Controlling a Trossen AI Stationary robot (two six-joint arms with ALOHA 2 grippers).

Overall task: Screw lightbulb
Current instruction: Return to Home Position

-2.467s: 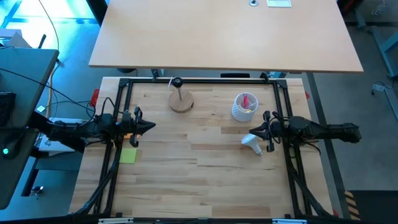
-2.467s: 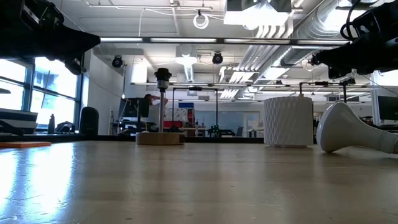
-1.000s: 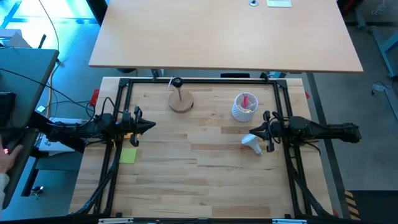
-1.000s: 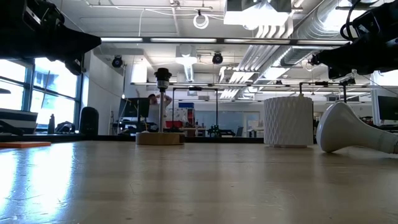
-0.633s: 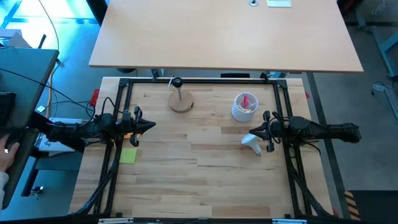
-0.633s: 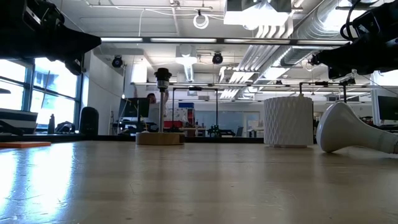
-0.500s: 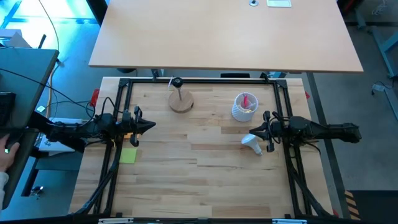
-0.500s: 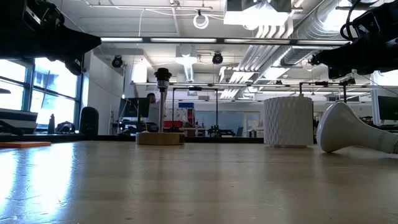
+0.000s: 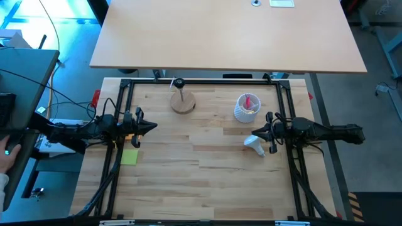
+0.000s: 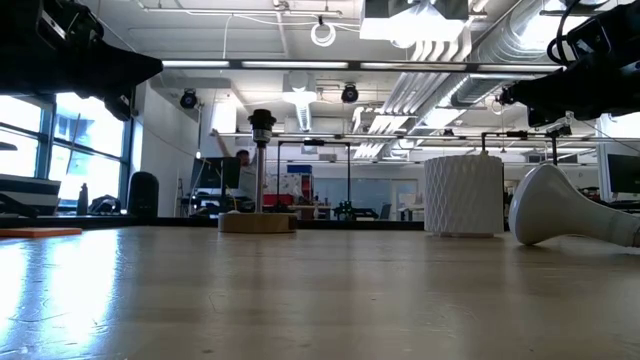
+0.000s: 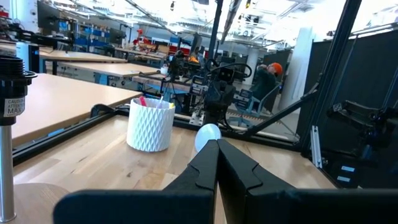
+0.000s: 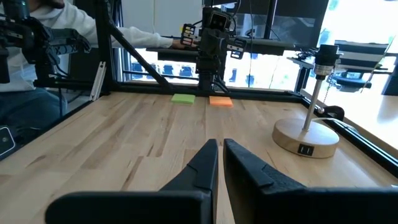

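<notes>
Matte black throughout: left arm (image 9: 88, 130) at 9 o'clock of the table (image 9: 207, 169), right arm (image 9: 326, 132) at 3 o'clock. Slender and jointed, with thin black cables (image 9: 278, 119) looped at each wrist. Tipped by left gripper (image 9: 154, 127) and right gripper (image 9: 253, 132), each tapering to two flat, angular fingers (image 11: 202, 169) with stepped inner edges and bevelled points.

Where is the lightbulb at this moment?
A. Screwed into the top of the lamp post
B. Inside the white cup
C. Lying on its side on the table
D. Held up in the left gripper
C: the lightbulb lies on its side on the table, close by the right gripper and apart from the lamp base.
</notes>
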